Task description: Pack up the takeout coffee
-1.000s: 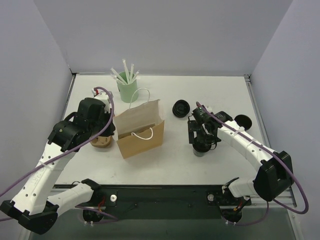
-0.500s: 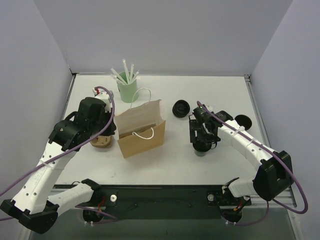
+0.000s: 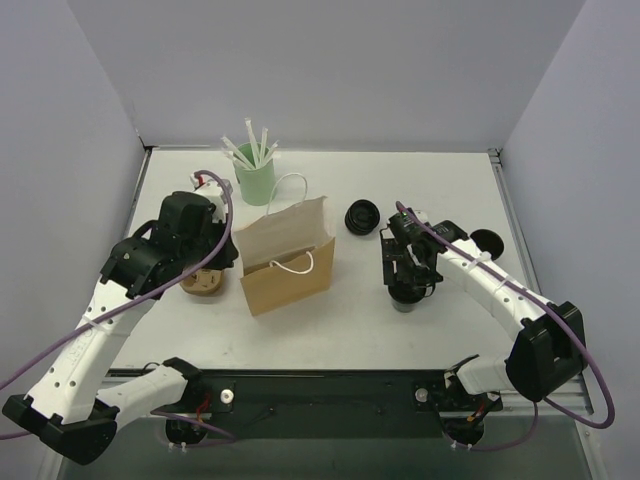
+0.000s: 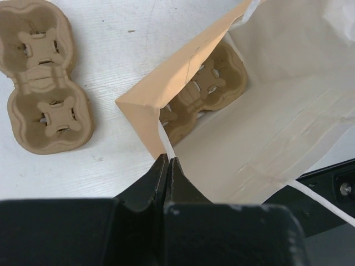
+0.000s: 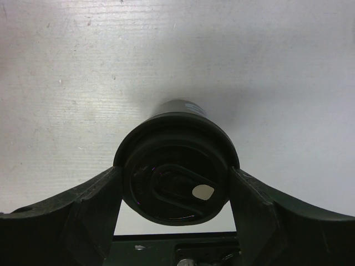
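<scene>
The takeout coffee (image 5: 177, 183), upright on the tabletop (image 3: 340, 325) right of centre, is being clasped by the right claw (image 3: 405, 290). The paper bag (image 4: 266, 144) rim is pinched in the closed left claw (image 4: 168, 166).

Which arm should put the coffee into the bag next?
Right. The right gripper sits around the takeout coffee, fingers against its lid. The left gripper is shut on the paper bag's rim, holding it open.

My fingers (image 5: 91, 219) are matt black plastic. The coffee cup (image 5: 178, 106) is smooth grey, its lid (image 5: 176, 176) glossy. The bag (image 4: 266, 138) is matt brown paper, white inside; the cup carrier (image 4: 47, 86), rough moulded pulp; the table (image 5: 83, 66), white, finely scratched.
</scene>
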